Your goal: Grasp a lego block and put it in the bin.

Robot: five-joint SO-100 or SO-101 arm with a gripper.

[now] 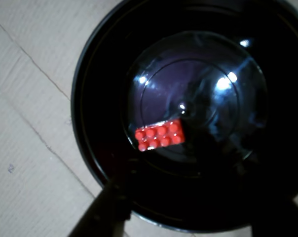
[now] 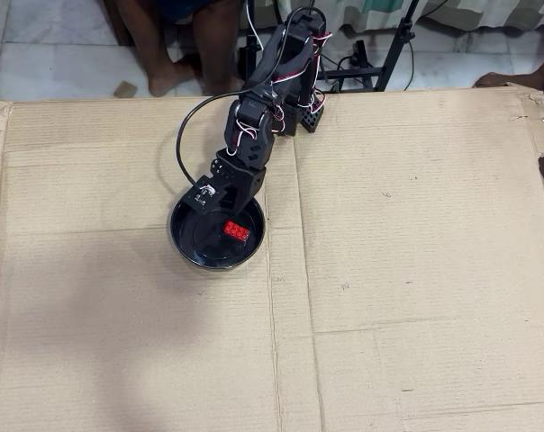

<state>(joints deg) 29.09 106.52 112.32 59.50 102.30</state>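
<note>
Where the wrist view looks straight down, we see the small bright red rectangular plastic lego block (image 1: pixel 158 135) lying studs-up on the flat bottom of the round, glossy black plastic bin (image 1: pixel 97 148), just left of and below the bowl's centre, slightly tilted in the frame. Two rows of four studs can be counted there, and lamp glints sit on the bin's floor. At the bottom edge of that view we make out two dark shapes, one at lower left and one at lower right, which appear to be the fingers (image 1: pixel 107 210) of the gripper (image 1: pixel 188 222); they stand well apart, with nothing between them, and the block lies free of them.

From the overhead view we get what the wrist camera cannot give: the black arm (image 2: pixel 263 99) reaching from the far edge of the brown corrugated cardboard sheet (image 2: pixel 389 270) down to the bin (image 2: pixel 193 252), its gripper (image 2: pixel 220 209) hanging over the bin's rim nearest the arm. The lego block (image 2: pixel 236 230) shows as a red speck in the right part of the bowl. Its studs can be resolved there, but the jaws cannot.
</note>
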